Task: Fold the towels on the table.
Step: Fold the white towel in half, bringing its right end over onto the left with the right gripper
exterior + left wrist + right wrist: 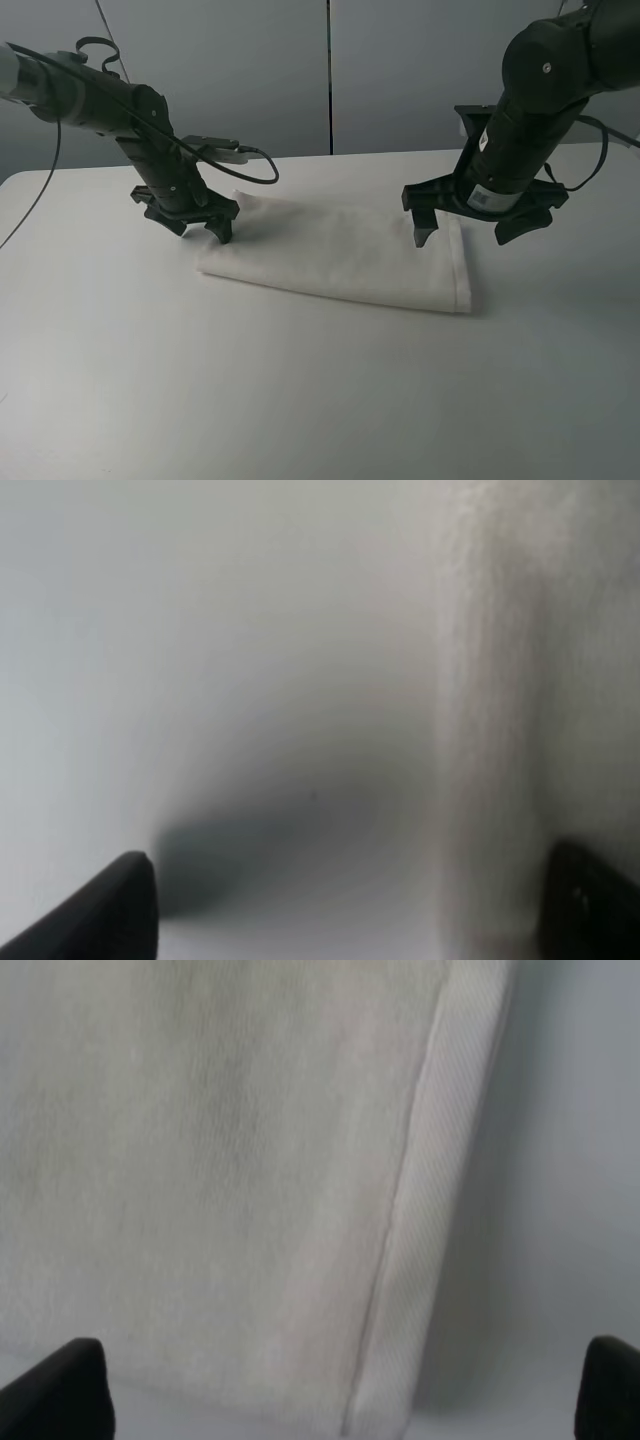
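A: Biggest first: the table (120, 400)?
B: White, matte, and fills the lower part of the high view. Its rounded far-left corner shows.
A: The towel (340, 255)?
B: Off-white, lying flat as an oblong. Its long side runs roughly along the table's far edge, slightly slanted. It sits in the far half, about mid-width, well off the near edge. Nothing grips it.
A: Arms?
B: The left arm (100, 100) comes in over the far-left corner and the right arm (545, 80) over the far-right. Both are black and both angle down to the towel's ends.
A: The right gripper (466, 234)?
B: Jaws spread wide, nothing held. It straddles the towel's right end, with one finger (422, 230) over the cloth and the other past the edge, over bare table. The right wrist view matches: cloth and its band (440, 1210) lie between the two tips. The gripper hovers.
A: The left gripper (201, 232)?
B: Wide too, and empty. It is low at the middle of the towel's left end, one tip at the cloth's edge and the other over bare table. The left wrist view is blurred, showing the towel's edge by one tip and table with a dark shadow by the other. Can't tell contact there.
A: Small stuff?
B: A black cable (258, 168) loops off the left arm, above the table just beyond the towel's far-left corner. The band is a smoother woven strip along the towel's right end, set off by a seam.
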Controlling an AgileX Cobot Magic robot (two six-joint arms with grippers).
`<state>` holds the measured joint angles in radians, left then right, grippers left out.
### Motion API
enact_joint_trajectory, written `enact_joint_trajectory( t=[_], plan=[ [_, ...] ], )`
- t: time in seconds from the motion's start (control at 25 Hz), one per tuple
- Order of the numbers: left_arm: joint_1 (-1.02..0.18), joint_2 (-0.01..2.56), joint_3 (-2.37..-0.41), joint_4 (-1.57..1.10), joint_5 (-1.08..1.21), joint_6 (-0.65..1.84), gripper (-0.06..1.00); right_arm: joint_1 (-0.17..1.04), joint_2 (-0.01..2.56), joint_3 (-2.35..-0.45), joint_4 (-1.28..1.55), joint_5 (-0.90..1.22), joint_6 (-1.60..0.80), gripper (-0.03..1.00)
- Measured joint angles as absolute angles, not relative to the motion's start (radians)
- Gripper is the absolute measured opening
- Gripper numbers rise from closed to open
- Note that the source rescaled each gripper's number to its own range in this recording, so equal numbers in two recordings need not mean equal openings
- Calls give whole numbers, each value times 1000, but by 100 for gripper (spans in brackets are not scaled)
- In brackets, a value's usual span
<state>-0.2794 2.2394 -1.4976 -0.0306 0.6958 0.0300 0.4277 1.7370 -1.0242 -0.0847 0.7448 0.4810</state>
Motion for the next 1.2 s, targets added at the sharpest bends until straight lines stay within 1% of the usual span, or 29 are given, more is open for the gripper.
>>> enact_joint_trajectory(
  t=[0.56,0.76,0.96,1.08,1.2],
  plan=[
    [-279,2267,-1530,-30,742,31,98,428,1757,-1036,-84,745,501,100],
    [-279,2268,-1533,-25,753,29,98,426,1873,-1149,-84,821,493,100],
    [-279,2268,-1534,-25,755,29,98,389,1996,-1276,-28,899,447,100],
    [-279,2268,-1536,-25,759,38,98,349,2034,-1301,53,908,389,100],
    [-279,2269,-1536,-25,760,40,98,323,2039,-1301,70,911,361,100]
  ],
)
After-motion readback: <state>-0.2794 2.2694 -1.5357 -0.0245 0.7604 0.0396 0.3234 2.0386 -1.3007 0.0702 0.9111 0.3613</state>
